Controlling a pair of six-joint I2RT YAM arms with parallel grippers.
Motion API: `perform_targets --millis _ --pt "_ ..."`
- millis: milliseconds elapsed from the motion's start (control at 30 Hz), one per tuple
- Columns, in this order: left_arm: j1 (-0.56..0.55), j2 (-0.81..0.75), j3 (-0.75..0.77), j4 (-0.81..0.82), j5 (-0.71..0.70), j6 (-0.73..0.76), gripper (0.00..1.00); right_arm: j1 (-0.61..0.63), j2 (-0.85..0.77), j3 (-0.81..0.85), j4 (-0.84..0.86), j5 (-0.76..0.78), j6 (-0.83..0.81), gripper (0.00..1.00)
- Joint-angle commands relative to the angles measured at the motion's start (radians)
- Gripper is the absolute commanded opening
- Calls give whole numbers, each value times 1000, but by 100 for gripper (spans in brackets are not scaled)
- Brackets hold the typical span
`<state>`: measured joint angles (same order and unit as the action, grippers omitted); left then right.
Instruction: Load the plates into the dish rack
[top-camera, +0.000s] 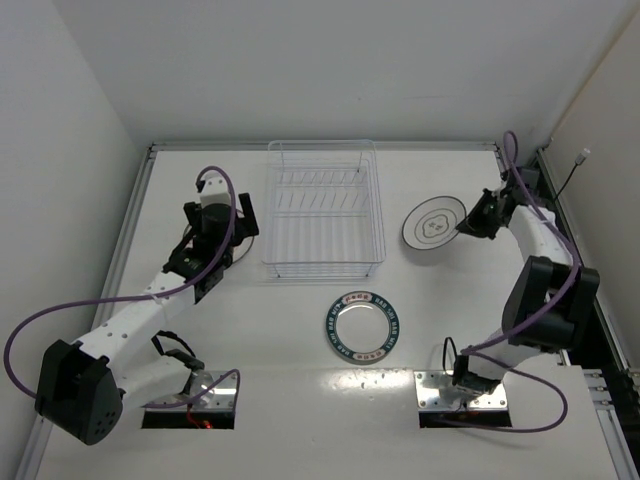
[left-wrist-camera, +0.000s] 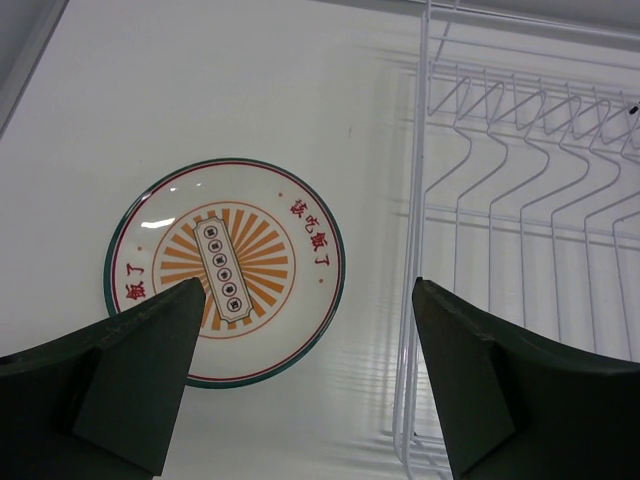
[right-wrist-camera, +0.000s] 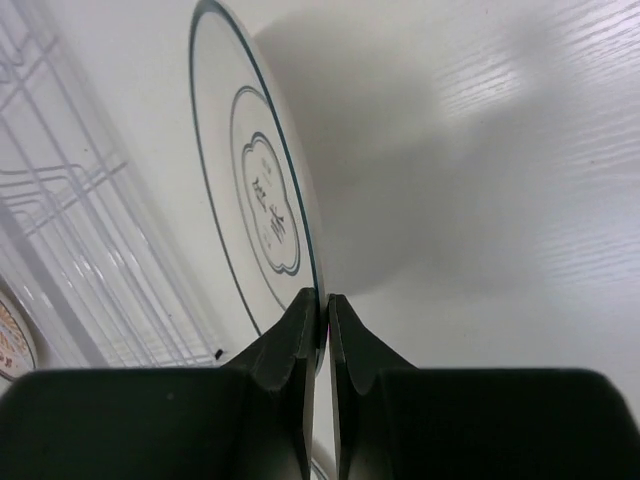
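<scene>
Right claw (right-wrist-camera: 322, 300) pinched tight on ringed plate (right-wrist-camera: 255, 190) rim; hold firm, tip upright, slot edge-on into dish rack (top-camera: 322, 210) left of claw; left claw (left-wrist-camera: 308, 290) wide open, empty, above orange plate (left-wrist-camera: 225, 270).

A robotics lab cell: a white bench (top-camera: 250, 330) enclosed by plain white wall panels (top-camera: 350, 70), with two purple-cabled robot arms (top-camera: 130, 325) bolted on.

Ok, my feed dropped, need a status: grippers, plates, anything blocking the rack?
Right gripper shut on ringed plate, tilted up. Left gripper open above orange plate. Dish rack empty, nothing blocking. Teal-rimmed plate flat on table.
</scene>
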<state>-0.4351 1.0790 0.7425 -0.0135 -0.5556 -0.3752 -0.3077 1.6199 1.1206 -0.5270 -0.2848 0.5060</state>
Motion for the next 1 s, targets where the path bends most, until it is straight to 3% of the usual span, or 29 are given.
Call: perform_targets --millis 0,200,367,567,700,967 --pt "-16 -11 -9 26 -20 -2 83 11 -115 5 55 21 40 0" --pt "-25 -11 -9 26 -20 7 83 136 -285 134 32 241 31 0" --pt "-25 -21 -9 26 -20 7 83 353 -313 278 -2 438 9 0" --pt "-25 -21 -9 26 -20 7 83 623 -137 525 -63 765 -47 0" --pt "-25 -21 -9 26 -9 7 83 699 38 649 -96 956 -96 0" --pt "-25 -21 0 26 -9 7 83 731 204 697 -88 1003 -107 0"
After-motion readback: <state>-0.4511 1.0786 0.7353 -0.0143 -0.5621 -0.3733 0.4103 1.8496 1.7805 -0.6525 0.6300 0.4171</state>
